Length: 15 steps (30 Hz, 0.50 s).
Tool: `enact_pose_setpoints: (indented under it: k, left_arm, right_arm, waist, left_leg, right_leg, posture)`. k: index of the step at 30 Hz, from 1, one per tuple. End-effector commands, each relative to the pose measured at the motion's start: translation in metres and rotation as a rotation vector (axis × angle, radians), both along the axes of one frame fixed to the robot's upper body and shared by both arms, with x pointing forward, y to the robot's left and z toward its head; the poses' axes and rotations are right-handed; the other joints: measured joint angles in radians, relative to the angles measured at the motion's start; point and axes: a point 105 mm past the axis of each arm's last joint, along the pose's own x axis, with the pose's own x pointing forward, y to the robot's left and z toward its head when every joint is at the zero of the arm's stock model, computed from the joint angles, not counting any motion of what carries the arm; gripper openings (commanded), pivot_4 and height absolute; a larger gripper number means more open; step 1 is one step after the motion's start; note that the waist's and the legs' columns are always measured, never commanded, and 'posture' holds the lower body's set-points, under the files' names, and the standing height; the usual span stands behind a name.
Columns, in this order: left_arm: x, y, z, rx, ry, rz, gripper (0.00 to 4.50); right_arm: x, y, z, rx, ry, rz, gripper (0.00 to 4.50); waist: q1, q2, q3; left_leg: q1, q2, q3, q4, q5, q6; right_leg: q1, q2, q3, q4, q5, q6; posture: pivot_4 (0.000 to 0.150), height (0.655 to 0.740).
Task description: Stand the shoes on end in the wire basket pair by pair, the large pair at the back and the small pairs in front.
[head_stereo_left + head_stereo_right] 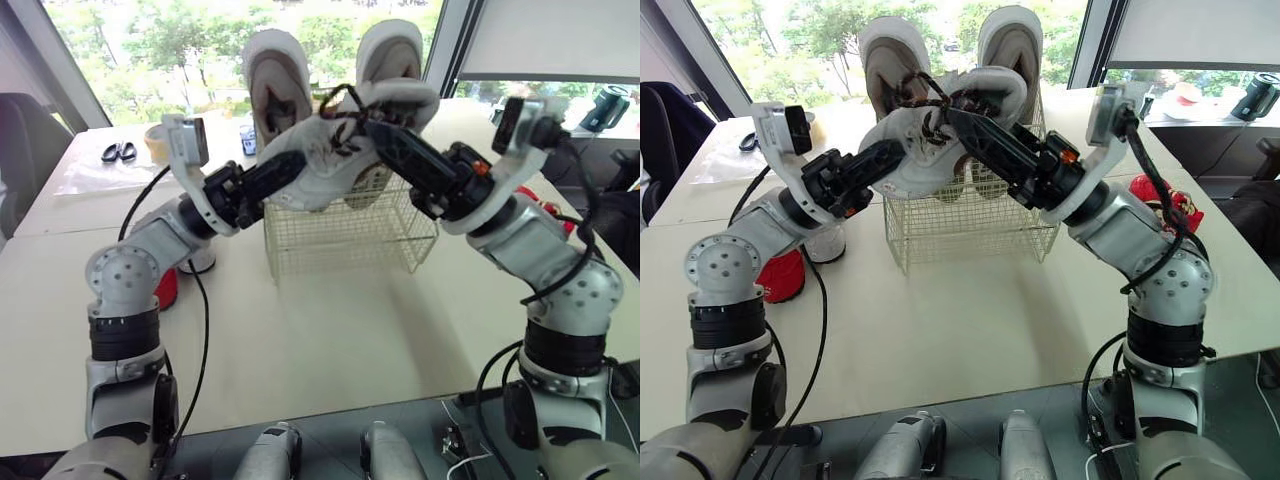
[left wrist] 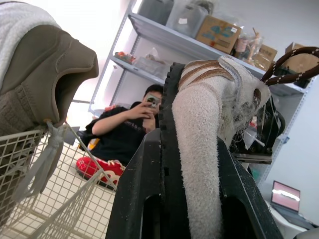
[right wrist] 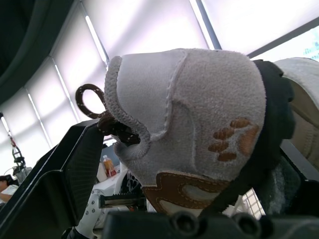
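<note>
A small grey suede shoe (image 1: pixel 335 140) with brown laces hangs above the wire basket (image 1: pixel 350 240), held by my left gripper only. My left gripper (image 1: pixel 290 168) is shut on its lower end, and the shoe (image 2: pixel 204 134) sits squeezed between the black fingers (image 2: pixel 139 189). From the other side my right gripper (image 1: pixel 372 128) is still open around the shoe (image 3: pixel 199 109), whose paw print and black sole face the wrist camera. I cannot tell whether it is one shoe or two pressed together. The large beige pair (image 1: pixel 278 85) stands on end at the back of the basket.
One red shoe (image 1: pixel 165 290) lies by my left arm and another (image 1: pixel 530 195) behind my right arm. Scissors (image 1: pixel 118 152) and a tape roll (image 1: pixel 158 140) lie at the far left. A person (image 2: pixel 134 124) sits holding a phone behind the table.
</note>
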Motion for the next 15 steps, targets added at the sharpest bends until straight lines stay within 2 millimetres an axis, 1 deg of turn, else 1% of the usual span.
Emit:
enact_pose_setpoints:
  k: [1, 5, 6, 7, 8, 9, 12, 13, 14, 15]
  left_arm:
    - [-0.005, -0.003, 0.013, -0.022, -0.057, 0.005, 0.34]
    - [-0.002, -0.006, 0.013, -0.025, -0.034, 0.022, 0.34]
    - [0.0, -0.006, 0.012, -0.022, -0.023, 0.026, 0.84]
    - [0.0, -0.006, 0.011, -0.019, -0.011, 0.028, 1.38]
    - [0.0, -0.006, 0.01, -0.015, -0.002, 0.024, 1.84]
    - [-0.001, -0.005, 0.009, -0.01, 0.003, 0.019, 2.25]
    - [-0.004, -0.001, 0.006, 0.024, -0.004, 0.024, 3.82]
    - [-0.005, 0.001, 0.003, 0.043, -0.008, 0.029, 4.27]
    - [-0.005, 0.004, 0.0, 0.069, -0.011, 0.036, 4.42]
    - [-0.006, 0.005, -0.002, 0.085, -0.013, 0.038, 4.42]
  right_arm:
    - [-0.006, 0.012, 0.006, -0.014, -0.051, 0.04, 3.63]
    - [-0.004, 0.017, 0.004, -0.037, -0.054, 0.045, 1.82]
    - [-0.004, 0.017, 0.004, -0.041, -0.056, 0.043, 1.29]
    - [-0.003, 0.018, 0.004, -0.047, -0.056, 0.037, 0.89]
    - [-0.001, 0.018, 0.005, -0.054, -0.057, 0.029, 0.6]
    - [0.0, 0.018, 0.005, -0.061, -0.061, 0.022, 0.59]
    - [0.004, 0.013, 0.01, -0.107, -0.092, -0.007, 0.59]
    - [0.005, 0.009, 0.012, -0.132, -0.109, -0.022, 0.59]
    - [0.008, 0.004, 0.016, -0.162, -0.13, -0.039, 0.59]
    - [0.009, 0.001, 0.018, -0.181, -0.144, -0.05, 0.59]
  waist:
    - [0.001, 0.0, 0.0]
    - [0.002, 0.0, 0.0]
    - [0.001, 0.0, 0.0]
    - [0.001, 0.0, 0.0]
    - [0.001, 0.0, 0.0]
    - [-0.002, 0.0, 0.0]
    - [-0.003, 0.0, 0.0]
    - [-0.003, 0.0, 0.0]
    - [-0.002, 0.0, 0.0]
    - [-0.002, 0.0, 0.0]
  left_leg:
    - [0.0, 0.0, 0.0, 0.0, 0.0, 0.0]
    - [0.0, 0.0, 0.0, 0.0, 0.0, 0.0]
    - [0.0, 0.0, 0.0, 0.0, 0.0, 0.0]
    - [0.0, 0.0, 0.0, 0.0, 0.0, 0.0]
    - [0.0, 0.0, 0.0, 0.0, 0.0, 0.0]
    - [0.0, 0.0, 0.0, -0.001, 0.0, 0.0]
    - [0.0, 0.0, 0.0, -0.003, 0.0, 0.0]
    - [0.0, 0.0, 0.001, -0.003, 0.0, -0.001]
    - [0.0, 0.0, 0.001, -0.004, 0.001, -0.001]
    - [0.0, 0.0, 0.001, -0.005, 0.001, -0.001]
  right_leg:
    - [0.0, 0.0, 0.0, 0.0, 0.0, 0.0]
    - [0.0, 0.0, 0.0, 0.0, 0.0, 0.0]
    - [0.0, 0.0, 0.0, 0.0, 0.0, 0.0]
    - [0.0, 0.0, 0.0, 0.0, 0.0, 0.0]
    - [0.0, 0.0, 0.0, 0.0, 0.0, 0.0]
    - [-0.001, 0.0, 0.0, 0.0, 0.0, 0.0]
    - [-0.002, 0.0, 0.001, 0.0, 0.0, 0.0]
    - [-0.002, 0.0, 0.001, 0.0, 0.0, 0.0]
    - [-0.002, 0.0, 0.001, 0.0, 0.0, 0.0]
    - [-0.002, 0.0, 0.001, 0.0, 0.0, 0.0]
  posture:
    - [0.15, 0.74]
    - [0.15, 0.74]
    - [0.15, 0.74]
    - [0.15, 0.74]
    - [0.15, 0.74]
    - [0.15, 0.74]
    - [0.15, 0.74]
    - [0.15, 0.74]
    - [0.15, 0.74]
    - [0.15, 0.74]
